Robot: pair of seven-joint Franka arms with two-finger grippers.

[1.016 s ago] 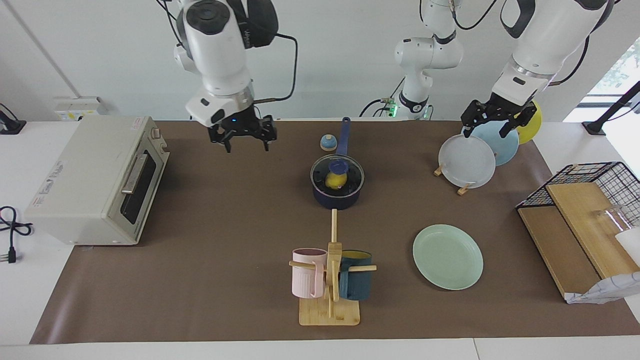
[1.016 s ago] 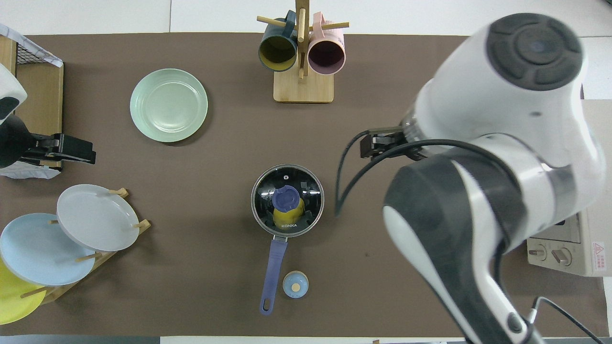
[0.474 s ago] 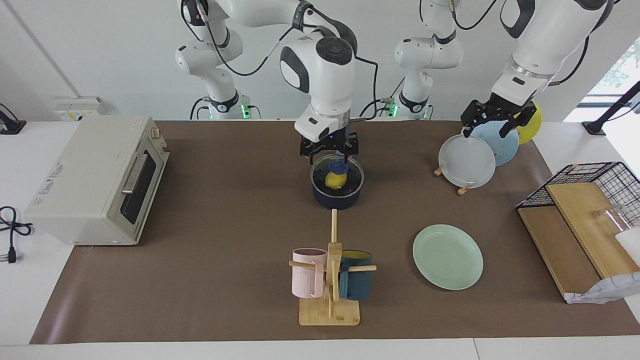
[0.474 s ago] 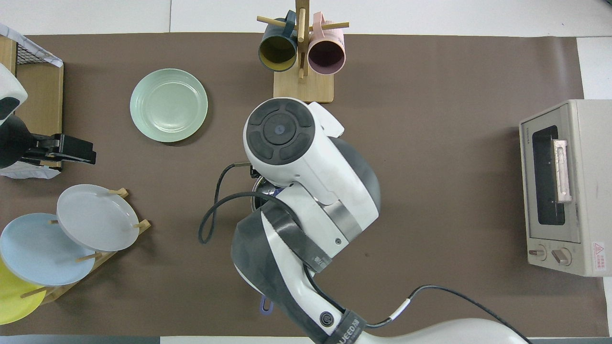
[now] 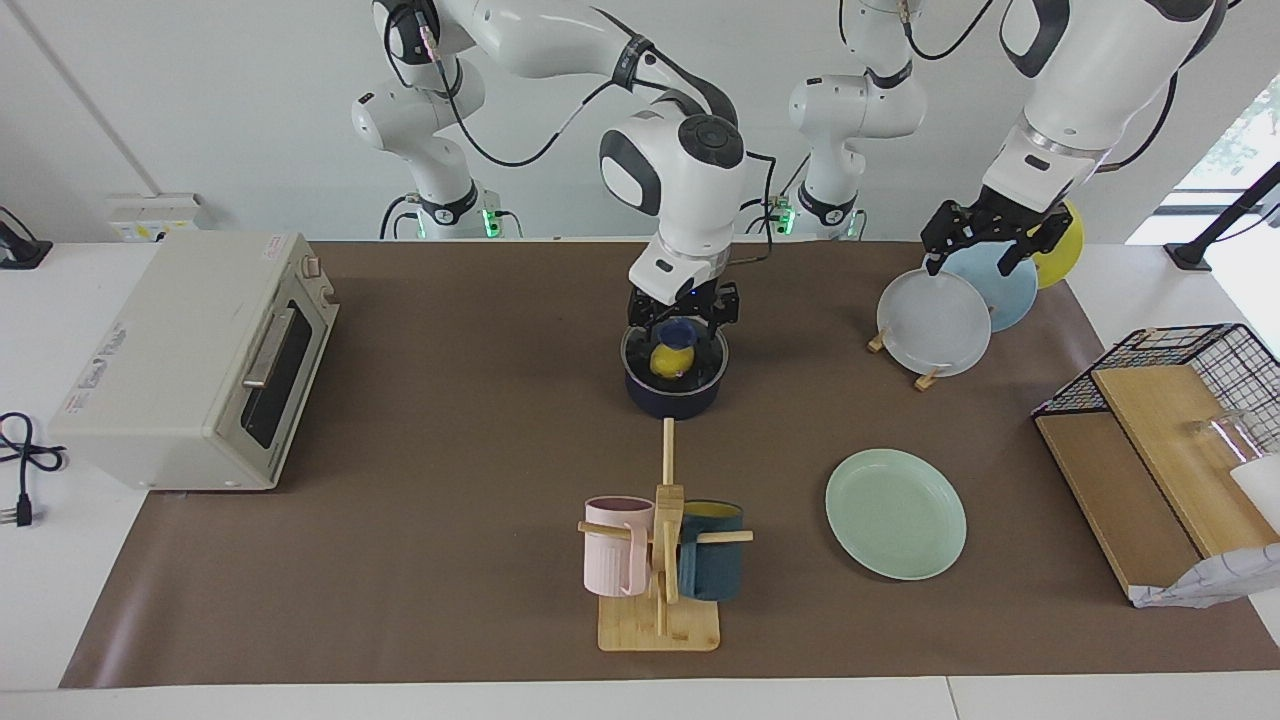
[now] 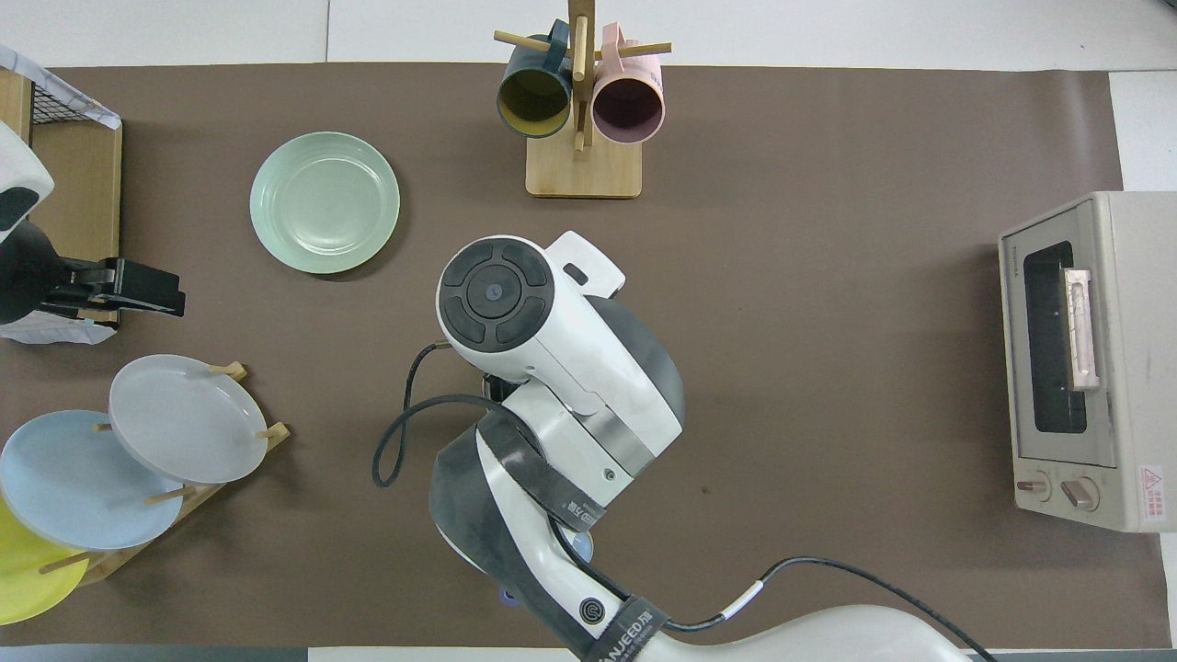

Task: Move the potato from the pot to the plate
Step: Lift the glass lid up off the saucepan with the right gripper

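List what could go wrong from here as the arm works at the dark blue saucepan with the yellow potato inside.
1. A glass lid with a blue knob covers the dark blue saucepan, so the open right gripper must remove it first; it could slip or drag the pan.
2. The smooth, rounded yellow potato may squirt from two fingers.
3. The carry to the mint-green round plate is long; a drop could roll. The left gripper waits over the plate rack.

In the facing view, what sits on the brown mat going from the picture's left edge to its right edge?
Toaster oven → pink mug → pot with the potato → mint-green plate → wire basket.
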